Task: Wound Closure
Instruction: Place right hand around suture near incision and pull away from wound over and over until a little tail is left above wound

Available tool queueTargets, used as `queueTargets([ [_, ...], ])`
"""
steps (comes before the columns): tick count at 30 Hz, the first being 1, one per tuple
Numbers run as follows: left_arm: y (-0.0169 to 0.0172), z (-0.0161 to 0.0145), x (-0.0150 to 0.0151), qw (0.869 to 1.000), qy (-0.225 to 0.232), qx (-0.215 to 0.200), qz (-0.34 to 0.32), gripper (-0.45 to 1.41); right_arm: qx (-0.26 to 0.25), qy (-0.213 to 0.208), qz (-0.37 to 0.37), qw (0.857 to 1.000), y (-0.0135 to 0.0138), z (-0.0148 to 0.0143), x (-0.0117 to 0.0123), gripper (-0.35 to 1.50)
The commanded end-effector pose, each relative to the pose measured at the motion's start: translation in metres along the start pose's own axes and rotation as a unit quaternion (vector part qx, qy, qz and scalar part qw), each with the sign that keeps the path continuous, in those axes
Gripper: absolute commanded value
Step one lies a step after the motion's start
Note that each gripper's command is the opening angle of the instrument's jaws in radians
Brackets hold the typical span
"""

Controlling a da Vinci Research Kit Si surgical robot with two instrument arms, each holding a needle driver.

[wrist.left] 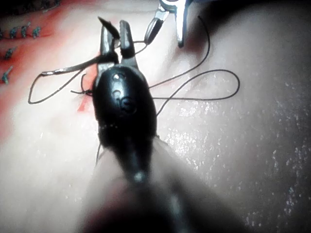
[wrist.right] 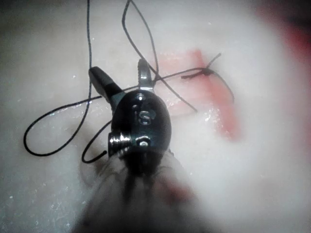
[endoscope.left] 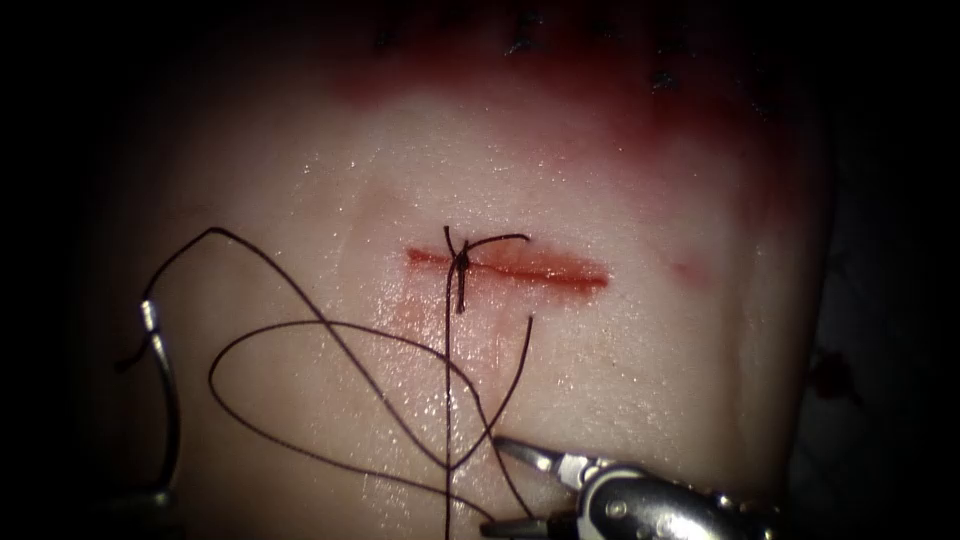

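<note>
The main hazard lies with the right tool (endoscope.left: 520, 488): its jaws stand spread and hold nothing, low on the tissue (endoscope.left: 650, 350) below the cut (endoscope.left: 540, 270), and several strands of the thread (endoscope.left: 213, 385) cross right at or between them. Because this tool can cut, closing there without sorting the strands might nick or sever the line that runs up to the knot (endoscope.left: 462, 262) seated over the cut. It might also grab the wrong strand and drag the knot loose. The slack lies in wide overlapping loops on the left side of the cut, so any pull could cinch them into a tangle. The left tool (wrist.left: 115, 36) pinches the needle (endoscope.left: 172, 400), seemingly well along its curve away from the thread end. The needle is clear of the tissue, far left of the cut. If that hold is shallow, the needle could swivel or drop, and a sweep of its point might scratch the surface or catch a loop.
</note>
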Motion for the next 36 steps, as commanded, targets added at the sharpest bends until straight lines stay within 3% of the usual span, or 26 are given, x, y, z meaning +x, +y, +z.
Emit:
queueTargets([
  [1,-0.0005,0.0002,-0.0006,1.0,-0.004,0.008,0.005,-0.35,-0.009,-0.002,-0.013,1.0,0.0015,-0.0003,-0.0002,1.38],
  [6,-0.0016,-0.001,-0.0015,0.999,-0.018,0.034,0.017,-0.35,-0.024,-0.008,-0.041,0.999,0.0047,-0.0014,-0.0009,1.35],
  [12,-0.0014,0.0001,-0.0027,0.999,-0.012,0.034,0.019,-0.35,-0.018,-0.06,-0.102,0.993,0.0067,0.0006,-0.0049,1.33],
  [20,-0.0019,0.0007,-0.003,0.999,-0.009,0.031,0.017,-0.35,-0.01,-0.1,-0.122,0.987,0.0077,0.0031,-0.0098,1.28],
  [28,-0.0019,0.0011,-0.003,0.999,-0.007,0.031,0.017,-0.35,-0.015,-0.108,-0.135,0.985,0.0086,0.0049,-0.0103,1.21],
  [30,-0.0018,0.0017,-0.0032,0.999,-0.004,0.03,0.017,-0.35,-0.013,-0.11,-0.14,0.984,0.0085,0.0055,-0.0102,1.05],
  [31,-0.0017,0.0018,-0.0032,0.999,-0.003,0.03,0.017,-0.35,-0.011,-0.109,-0.142,0.984,0.0085,0.0057,-0.0102,0.88],
  [33,-0.0015,0.0021,-0.0033,0.999,0.0,0.028,0.018,-0.35,0.014,-0.107,-0.147,0.983,0.0085,0.0058,-0.0101,-0.13],
  [34,-0.0015,0.0022,-0.0034,0.999,0.0,0.028,0.018,-0.35,0.026,-0.111,-0.149,0.982,0.0086,0.0058,-0.0101,-0.35],
  [36,-0.0015,0.0022,-0.0034,0.999,0.0,0.028,0.015,-0.35,0.043,-0.125,-0.152,0.979,0.0088,0.0056,-0.0103,-0.35],
])
